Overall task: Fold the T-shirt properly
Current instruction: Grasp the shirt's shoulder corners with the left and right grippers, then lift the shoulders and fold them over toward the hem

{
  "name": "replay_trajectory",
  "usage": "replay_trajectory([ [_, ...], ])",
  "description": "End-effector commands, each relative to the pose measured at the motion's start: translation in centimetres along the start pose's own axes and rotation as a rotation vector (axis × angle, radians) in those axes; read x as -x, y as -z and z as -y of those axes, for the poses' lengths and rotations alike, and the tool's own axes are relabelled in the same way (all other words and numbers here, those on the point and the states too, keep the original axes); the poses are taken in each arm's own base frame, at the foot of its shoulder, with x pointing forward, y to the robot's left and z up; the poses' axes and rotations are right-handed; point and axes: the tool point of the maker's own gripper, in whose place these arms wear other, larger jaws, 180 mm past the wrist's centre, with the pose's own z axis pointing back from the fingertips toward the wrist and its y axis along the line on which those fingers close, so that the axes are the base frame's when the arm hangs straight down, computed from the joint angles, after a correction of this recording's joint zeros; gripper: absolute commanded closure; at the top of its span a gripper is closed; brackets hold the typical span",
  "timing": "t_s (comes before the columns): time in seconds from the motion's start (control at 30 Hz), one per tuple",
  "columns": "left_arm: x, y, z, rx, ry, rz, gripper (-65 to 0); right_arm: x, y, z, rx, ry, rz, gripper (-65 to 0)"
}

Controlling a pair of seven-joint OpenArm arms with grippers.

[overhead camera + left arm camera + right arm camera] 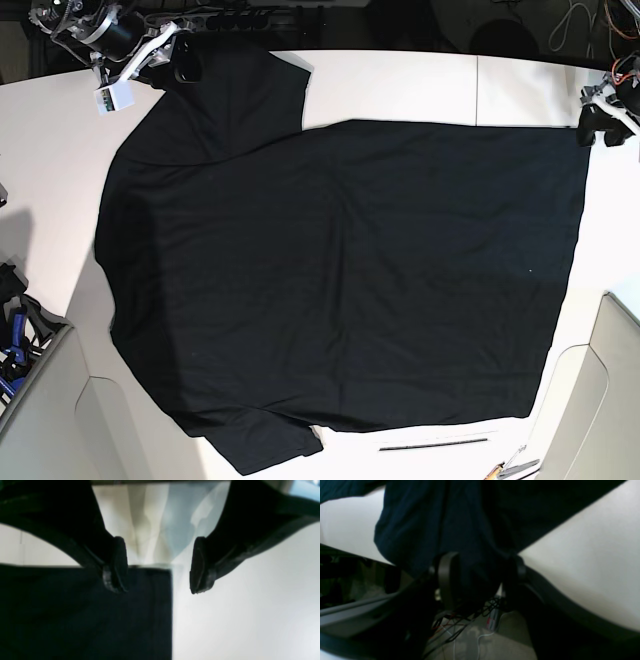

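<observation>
The black T-shirt (340, 270) lies spread flat on the white table (400, 85), one sleeve reaching the far left corner. My right gripper (185, 68) sits at that sleeve by the table's far edge. In the right wrist view its jaws stand open (483, 576), with the dark cloth (445, 517) bunched down between the fingers. My left gripper (598, 128) hovers at the shirt's far right corner. In the left wrist view it is open (158, 566), one finger over the shirt (75, 615) and the other over bare table.
A thin black strip (437, 443) and small tools (510, 465) lie near the front edge. Grey panels stand at the front left (40, 410) and front right (610, 380). Cables (460, 622) cover the floor beyond the table's far edge.
</observation>
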Motion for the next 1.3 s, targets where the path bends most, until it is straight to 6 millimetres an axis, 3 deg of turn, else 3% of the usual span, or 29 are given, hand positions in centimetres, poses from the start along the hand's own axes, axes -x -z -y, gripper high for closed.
replay_trajectory([
  [0.0,-0.9,-0.3,-0.4,0.001,0.002,0.026,-41.1,-0.4,-0.3,-0.1,-0.004,-0.017,0.012,-28.7],
  [0.37,0.1,0.3,-1.1,0.005,-0.072,0.017,-41.1,-0.4,-0.3,-0.1,-0.007,-0.014,0.011,-28.7],
  [0.67,2.6,2.3,2.7,0.104,-0.038,-0.069,-41.1,-0.3,-0.3,-0.1,-0.007,-0.013,0.009,-28.6],
  [0.9,3.0,2.3,2.6,0.095,-0.016,-0.081,-40.1,0.0,-0.3,-0.1,-0.007,-0.014,-0.008,-28.6],
  [0.97,2.8,2.4,2.6,0.094,-0.016,-0.075,-32.2,0.0,-0.3,-0.1,-0.007,-0.014,-0.008,-24.8],
  [1.07,2.6,2.4,2.6,0.094,-0.017,-0.059,-9.7,-0.1,-0.3,-0.1,-0.007,-0.013,-0.007,-9.6],
  [1.13,2.1,2.4,2.6,0.094,-0.018,-0.036,0.0,-0.1,-0.3,-0.2,-0.010,-0.011,-0.005,0.0],
  [1.27,1.8,2.4,2.6,0.095,-0.017,-0.018,0.0,-0.1,-0.3,-0.2,-0.009,-0.011,-0.006,0.0],
])
